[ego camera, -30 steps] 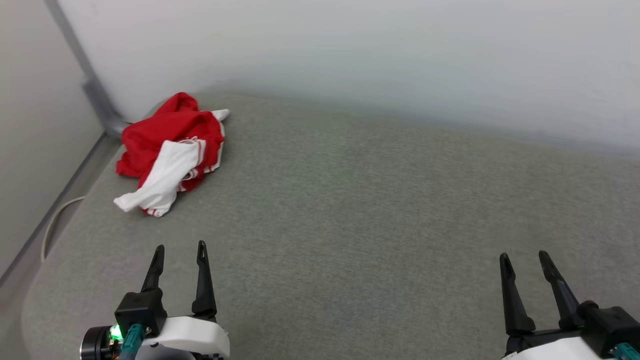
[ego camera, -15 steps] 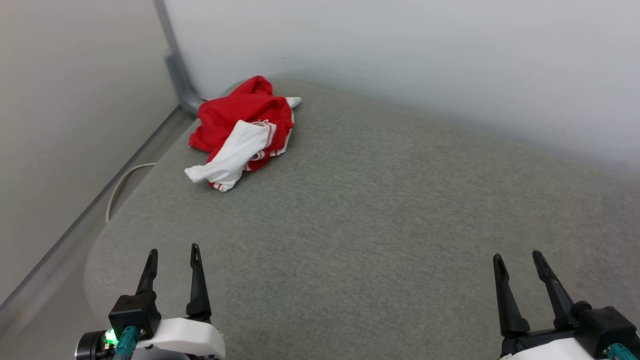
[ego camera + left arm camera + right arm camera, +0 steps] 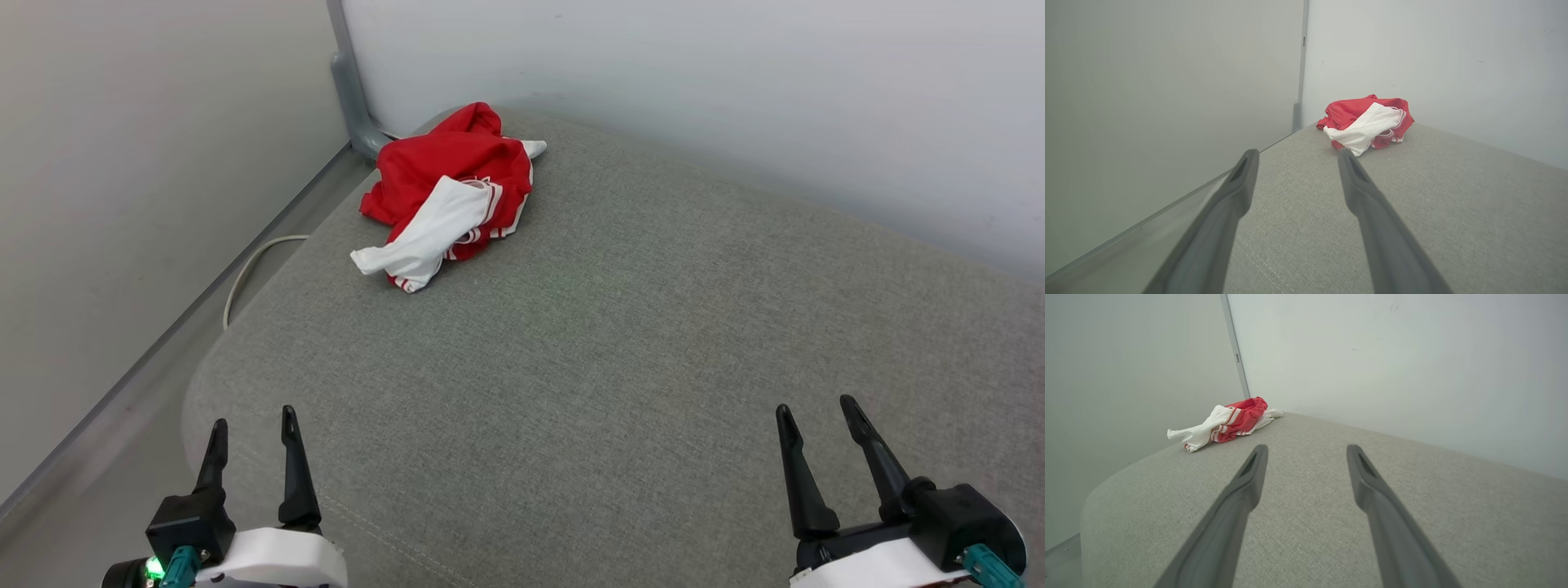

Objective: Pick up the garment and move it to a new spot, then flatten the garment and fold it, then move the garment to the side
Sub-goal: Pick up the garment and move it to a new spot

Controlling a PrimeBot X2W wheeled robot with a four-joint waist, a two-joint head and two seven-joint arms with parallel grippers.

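Shirt (image 3: 447, 192) lying crumpled at the far left corner of the grey cushion (image 3: 620, 343), your left gripper (image 3: 253, 416) and right gripper (image 3: 815, 403) hovering well apart from it, jaws spread wide, gripping nothing.

Bright, even, soft light; sharp, shadowless pictures.

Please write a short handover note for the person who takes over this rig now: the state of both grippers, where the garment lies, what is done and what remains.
Left gripper: open, empty, fingers over the near left edge of the grey cushion.
Right gripper: open, empty, over the near right part of the cushion.
Garment: a crumpled heap at the cushion's far left corner, well apart from both grippers.
Done: nothing yet; the garment is not picked up.
Left: pick it up, move it to a new spot, flatten, fold, move it aside.
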